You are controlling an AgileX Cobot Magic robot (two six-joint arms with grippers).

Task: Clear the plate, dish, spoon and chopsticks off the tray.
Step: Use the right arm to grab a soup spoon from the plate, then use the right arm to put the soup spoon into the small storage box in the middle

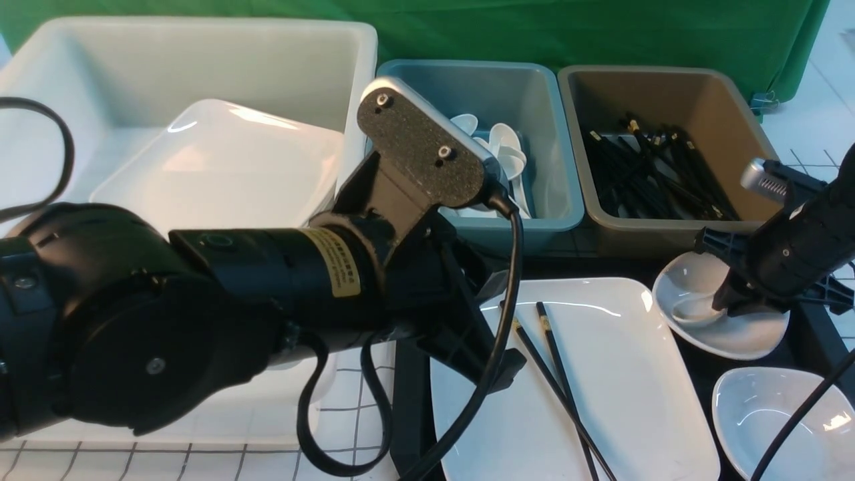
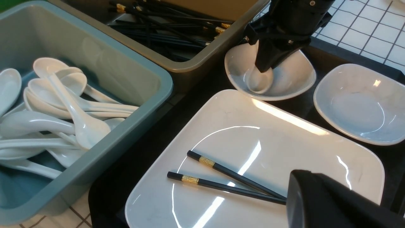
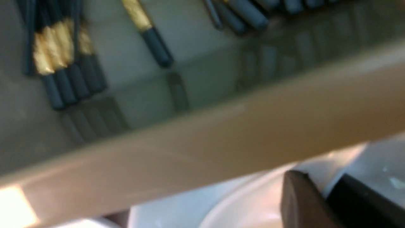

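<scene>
Spoon (image 2: 259,80) lies in the dish (image 2: 297,79) at the 1 o'clock corner of the tray (image 2: 126,180). My right gripper (image 2: 264,65) pitches steeply down into that dish, jaws drawn narrow on the spoon's handle. My left arm reaches level toward 2 o'clock. The left gripper (image 2: 332,202) hangs over the plate (image 2: 269,133) beside the chopsticks (image 2: 227,177), jaws closed together, gripping nothing I can see.
</scene>
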